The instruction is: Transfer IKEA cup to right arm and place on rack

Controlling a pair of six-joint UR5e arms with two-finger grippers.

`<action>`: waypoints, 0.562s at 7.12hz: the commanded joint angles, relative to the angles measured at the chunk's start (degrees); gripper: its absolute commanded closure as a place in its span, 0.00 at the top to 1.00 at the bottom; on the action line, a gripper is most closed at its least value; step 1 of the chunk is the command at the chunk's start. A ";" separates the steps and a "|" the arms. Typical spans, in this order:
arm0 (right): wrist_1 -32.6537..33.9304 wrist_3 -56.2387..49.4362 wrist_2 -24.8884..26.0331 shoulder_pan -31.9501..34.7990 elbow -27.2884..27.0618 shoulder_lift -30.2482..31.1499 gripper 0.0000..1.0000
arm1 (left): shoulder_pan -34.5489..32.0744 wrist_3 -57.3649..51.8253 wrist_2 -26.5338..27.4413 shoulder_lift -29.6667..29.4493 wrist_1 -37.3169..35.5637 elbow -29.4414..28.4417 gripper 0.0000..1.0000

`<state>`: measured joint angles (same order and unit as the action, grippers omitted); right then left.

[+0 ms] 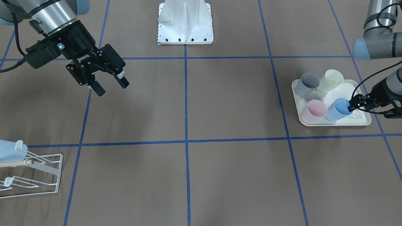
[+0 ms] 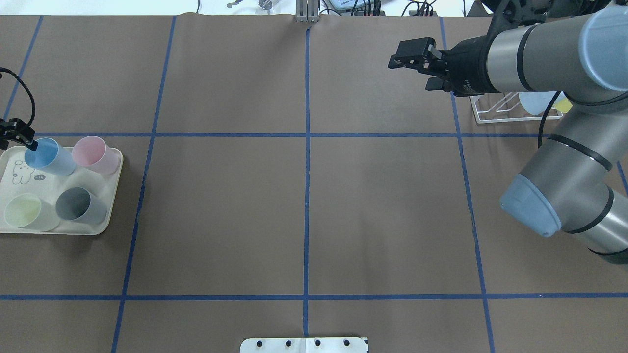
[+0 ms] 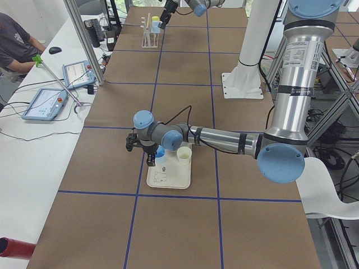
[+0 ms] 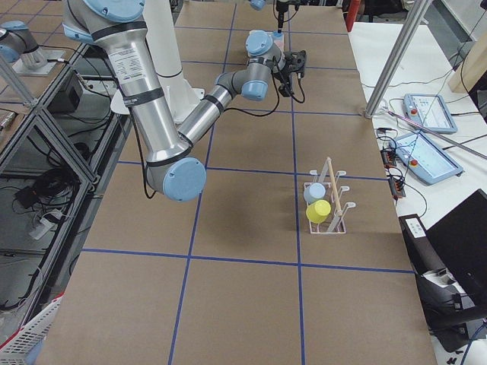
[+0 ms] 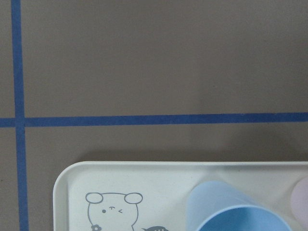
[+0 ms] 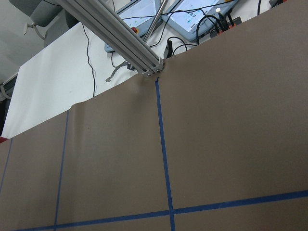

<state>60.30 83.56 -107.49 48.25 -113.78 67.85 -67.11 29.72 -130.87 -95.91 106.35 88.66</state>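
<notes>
- Task item: the blue cup (image 1: pixel 336 111) stands on the cream tray (image 1: pixel 333 124) at the robot's left end of the tabletop (image 1: pixel 232 103). It is not lifted.
- Left gripper (image 1: pixel 350 107): its fingers are at the blue cup's rim. I cannot tell whether they are clamped on the rim or merely set about it.
- Right gripper (image 1: pixel 112 88): fingers spread and empty, held above the tabletop well apart from the tray and near the rack (image 1: pixel 59 171).
- Rack: already carries a pale blue cup (image 1: pixel 8 150) and a yellow cup (image 4: pixel 318 211).
- Tray: also holds a pink cup (image 1: pixel 315 110), a grey cup (image 1: pixel 307 83) and a pale yellow cup (image 1: pixel 331 80).
- Assessment: the task is at the pick-up stage. Outstanding for this cup are the lift, the carry towards the middle, the transfer to the right gripper and the placing on the rack.
</notes>
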 commanded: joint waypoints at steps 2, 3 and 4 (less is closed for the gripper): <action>-0.01 0.02 0.00 0.00 0.05 0.00 1.00 | 0.14 0.07 0.00 -0.06 -0.09 0.02 0.63; -0.01 0.02 0.00 0.00 0.05 0.00 1.00 | 0.14 0.07 -0.09 -0.15 -0.09 -0.15 0.63; -0.01 0.02 0.00 0.00 -0.04 0.00 1.00 | 0.57 0.07 -0.09 -0.15 0.00 -0.15 0.63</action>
<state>60.29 83.58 -107.49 48.25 -113.74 67.85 -66.86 29.79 -130.93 -96.03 106.29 88.57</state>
